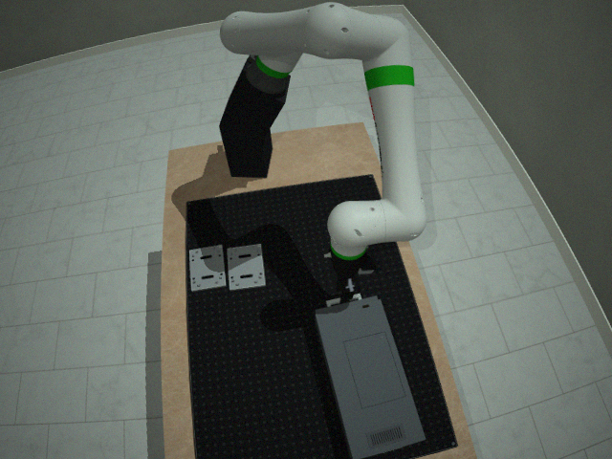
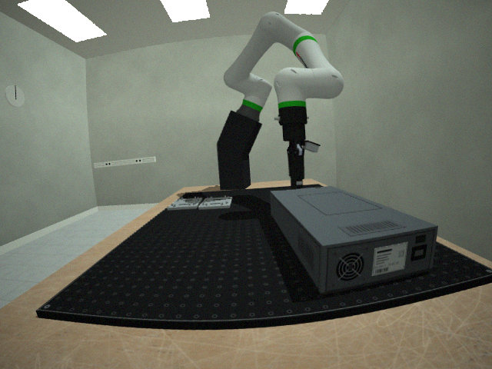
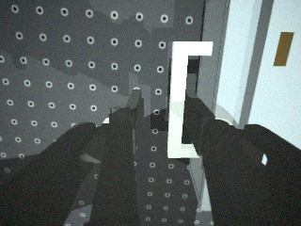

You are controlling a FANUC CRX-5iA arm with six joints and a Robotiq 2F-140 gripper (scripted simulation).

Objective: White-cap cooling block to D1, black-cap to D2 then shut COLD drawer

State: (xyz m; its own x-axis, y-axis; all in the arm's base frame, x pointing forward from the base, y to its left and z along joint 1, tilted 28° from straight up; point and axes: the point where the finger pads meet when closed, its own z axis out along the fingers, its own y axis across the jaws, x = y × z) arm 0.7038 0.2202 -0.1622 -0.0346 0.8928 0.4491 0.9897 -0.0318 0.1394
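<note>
Seen from the top view, the gripper [image 1: 348, 296] [image 2: 297, 185] [image 3: 162, 104] points down at the handle end of cooler COLD [image 1: 370, 370] [image 2: 357, 216] [image 3: 268, 94], whose body extends away from the tool. Deck slot D1 [image 1: 246, 267] [image 2: 215, 202] lies well apart to one side of the tool, with D2 [image 1: 207, 267] [image 2: 184, 203] just beyond it. Both cooling blocks are hidden from sight.

In the exterior view, the tool stands upright past the cooler's far end; its tips are partly obscured.

By the wrist view, the fingers are partly open, gripping nothing, with the white handle [image 1: 333, 301] [image 3: 177, 99] between them, nearer one finger.
</note>
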